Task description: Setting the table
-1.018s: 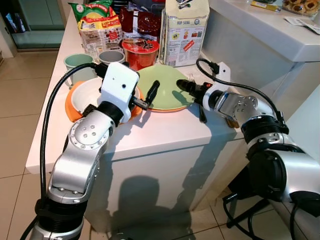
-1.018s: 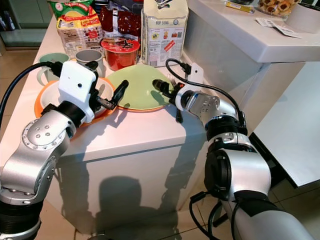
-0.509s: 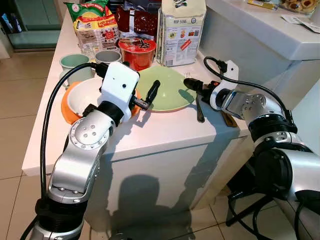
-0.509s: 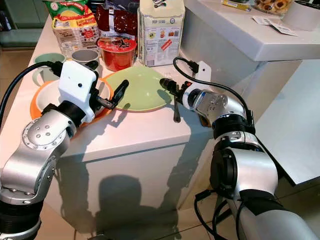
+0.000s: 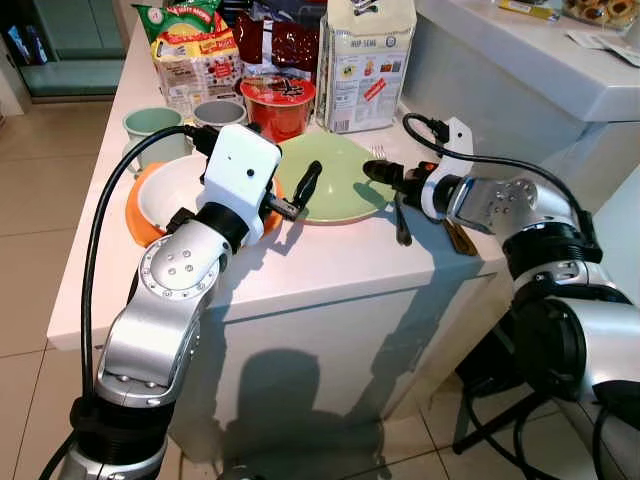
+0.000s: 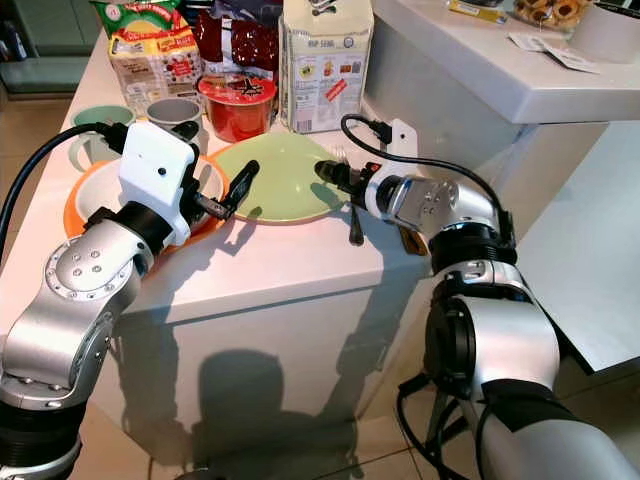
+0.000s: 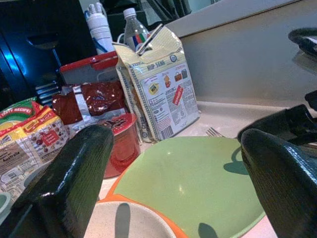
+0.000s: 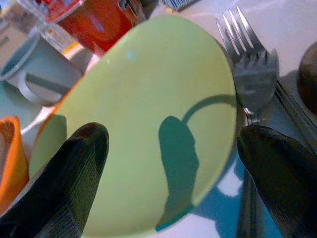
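On the smooth white surface (image 5: pixel 330 255): 1 round, glossy green plate (image 5: pixel 335 185), w/ 2 metal forks (image 5: pixel 398 210) just beside its right rim. 2 mugs (image 5: pixel 150 128), 1 red cup (image 5: pixel 279 104), 1 white bowl (image 5: pixel 175 195) on an orange plate. Left hand (image 5: pixel 300 190) over the green plate's left edge, right hand (image 5: pixel 383 172) over its right edge; both wide open, holding nothing.

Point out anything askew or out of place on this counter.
The green plate overlaps the orange plate's rim, so it sits tilted. The forks lie close beside the green plate's right edge, fairly straight. Nothing is spilled or broken.
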`<state>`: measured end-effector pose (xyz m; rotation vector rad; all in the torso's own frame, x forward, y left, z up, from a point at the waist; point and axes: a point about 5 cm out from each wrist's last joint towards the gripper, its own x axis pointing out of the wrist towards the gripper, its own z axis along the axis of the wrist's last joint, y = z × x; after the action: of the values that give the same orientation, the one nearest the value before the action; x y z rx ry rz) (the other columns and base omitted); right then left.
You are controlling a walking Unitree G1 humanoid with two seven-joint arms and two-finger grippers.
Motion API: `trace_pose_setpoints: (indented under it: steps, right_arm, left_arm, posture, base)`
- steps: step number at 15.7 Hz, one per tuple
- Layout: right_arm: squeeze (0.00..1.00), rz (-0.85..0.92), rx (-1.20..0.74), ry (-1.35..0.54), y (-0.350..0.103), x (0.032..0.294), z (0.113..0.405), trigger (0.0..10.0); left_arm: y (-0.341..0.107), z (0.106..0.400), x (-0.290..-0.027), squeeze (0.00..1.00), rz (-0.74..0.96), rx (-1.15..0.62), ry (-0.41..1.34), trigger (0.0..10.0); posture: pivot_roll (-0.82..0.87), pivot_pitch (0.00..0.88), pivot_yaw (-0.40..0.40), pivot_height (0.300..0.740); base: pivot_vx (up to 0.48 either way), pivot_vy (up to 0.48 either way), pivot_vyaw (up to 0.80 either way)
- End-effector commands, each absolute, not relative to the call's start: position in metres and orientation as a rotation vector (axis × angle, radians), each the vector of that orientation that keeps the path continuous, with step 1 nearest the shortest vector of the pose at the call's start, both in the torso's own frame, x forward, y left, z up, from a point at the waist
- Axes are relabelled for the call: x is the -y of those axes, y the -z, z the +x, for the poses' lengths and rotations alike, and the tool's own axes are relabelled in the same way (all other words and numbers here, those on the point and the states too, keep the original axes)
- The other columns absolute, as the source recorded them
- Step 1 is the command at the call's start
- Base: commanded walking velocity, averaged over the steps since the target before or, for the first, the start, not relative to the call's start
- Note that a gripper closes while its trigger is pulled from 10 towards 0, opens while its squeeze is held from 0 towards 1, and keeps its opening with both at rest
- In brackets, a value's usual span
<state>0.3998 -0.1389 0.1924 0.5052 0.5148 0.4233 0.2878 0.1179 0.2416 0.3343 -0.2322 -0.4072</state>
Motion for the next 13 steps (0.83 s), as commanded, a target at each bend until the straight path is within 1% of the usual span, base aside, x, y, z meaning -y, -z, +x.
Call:
trace_pose_setpoints:
  steps: [1,4,8,10,11,12,13]
  right_arm:
    - [0.00,0.490,-0.550,-0.408,-0.186,0.146,0.396,10.0]
    - [0.00,0.504,-0.591,-0.384,-0.176,0.151,0.393,10.0]
    - [0.00,0.560,-0.586,-0.361,-0.171,0.159,0.390,10.0]
    - [0.00,0.508,-0.584,-0.342,-0.168,0.163,0.389,10.0]
    - [0.00,0.437,-0.556,-0.318,-0.169,0.169,0.391,10.0]
    - [0.00,0.310,-0.491,-0.285,-0.177,0.179,0.394,10.0]
    - [0.00,0.250,-0.437,-0.297,-0.185,0.183,0.396,10.0]
  left_arm:
    - [-0.246,0.289,-0.113,0.00,0.355,0.253,0.427,10.0]
    - [-0.247,0.290,-0.112,0.00,0.356,0.257,0.432,10.0]
    - [-0.248,0.291,-0.113,0.00,0.360,0.261,0.429,10.0]
    - [-0.248,0.291,-0.113,0.00,0.362,0.262,0.430,10.0]
    - [-0.248,0.291,-0.112,0.00,0.362,0.264,0.430,10.0]
    - [-0.249,0.292,-0.111,0.00,0.362,0.266,0.430,10.0]
    - [-0.249,0.292,-0.110,0.00,0.361,0.267,0.432,10.0]
  posture:
    - [0.04,0.000,-0.060,0.740]
    - [0.04,0.000,-0.059,0.740]
    - [0.04,0.000,-0.056,0.740]
    - [0.04,0.000,-0.056,0.740]
    - [0.04,0.000,-0.056,0.740]
    - [0.04,0.000,-0.050,0.740]
    - [0.03,0.000,-0.049,0.740]
  base:
    - [0.000,0.000,0.00]
    - [0.000,0.000,0.00]
    - [0.000,0.000,0.00]
    - [0.000,0.000,0.00]
    - [0.000,0.000,0.00]
    - [0.000,0.000,0.00]
    - [0.000,0.000,0.00]
